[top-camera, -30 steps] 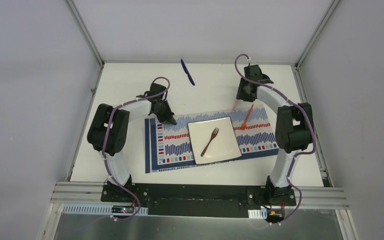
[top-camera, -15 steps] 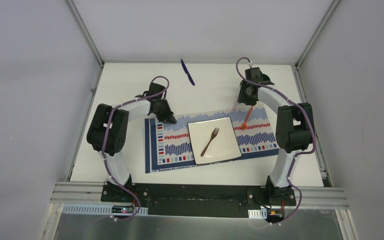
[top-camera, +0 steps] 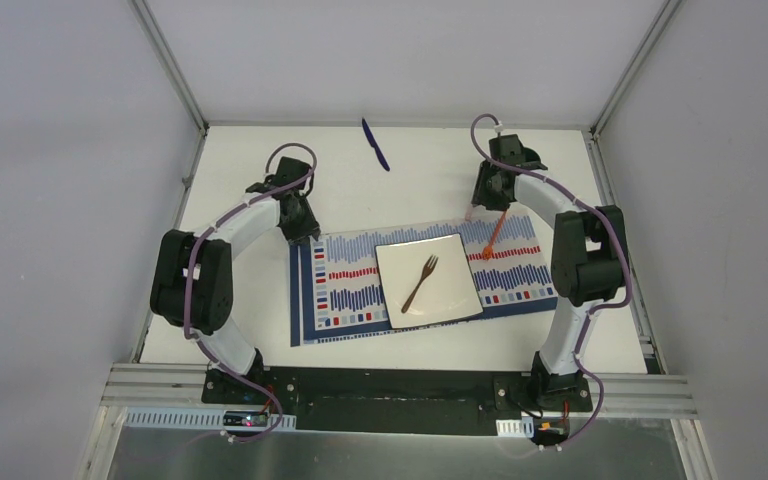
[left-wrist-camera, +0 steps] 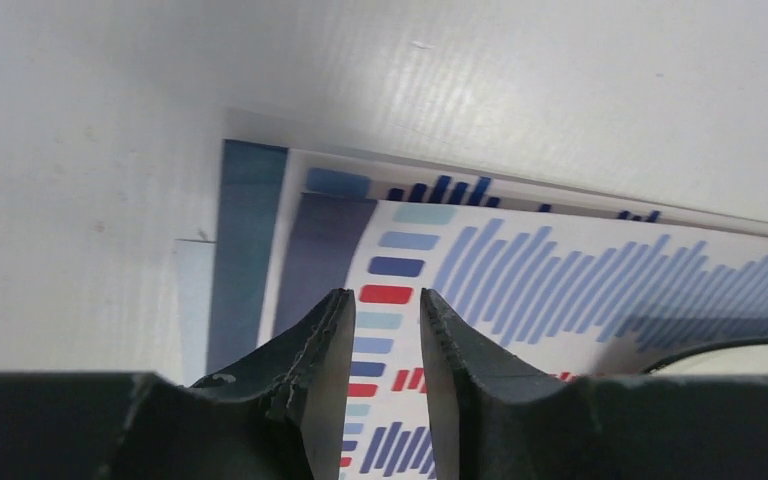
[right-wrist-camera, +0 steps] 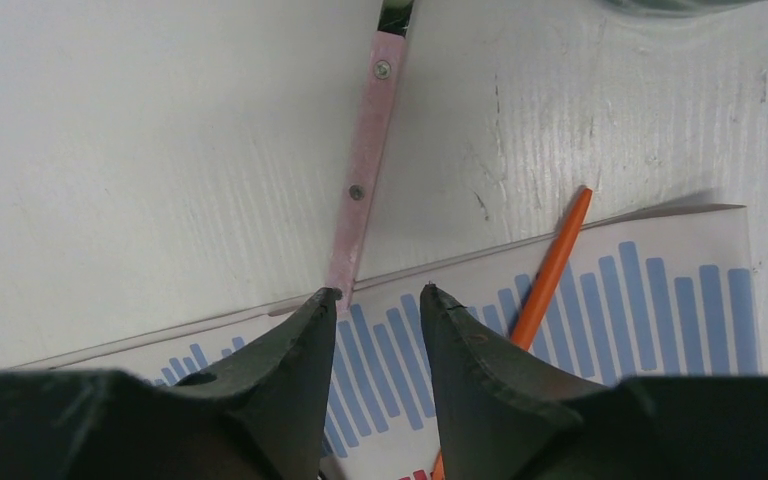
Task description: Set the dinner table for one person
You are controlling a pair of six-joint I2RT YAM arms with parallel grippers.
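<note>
The dinner table [top-camera: 420, 180] is a white top. On it lies a blue-, red- and white-striped placemat [top-camera: 345, 290] with a square white plate [top-camera: 450, 295] and a brown fork [top-camera: 421, 283] on the plate. An orange utensil [top-camera: 494, 236] lies on the mat's right part, its handle in the right wrist view [right-wrist-camera: 550, 270]. My left gripper [top-camera: 303, 232] hangs over the mat's far-left corner [left-wrist-camera: 560, 290], jaws narrowly open and empty [left-wrist-camera: 385, 293]. My right gripper [top-camera: 487, 207] is over the mat's far edge [right-wrist-camera: 660, 300], narrowly open and empty [right-wrist-camera: 380, 290].
A blue utensil [top-camera: 375, 144] lies at the back of the table. A pink strip with two screws [right-wrist-camera: 365, 170] lies on the table just beyond the right gripper, reaching the mat's far edge. Aluminium frame posts stand at the back corners.
My left arm has swung left and back, taking its gripper from over the mat to the mat's far-left corner. The right arm has barely moved.
</note>
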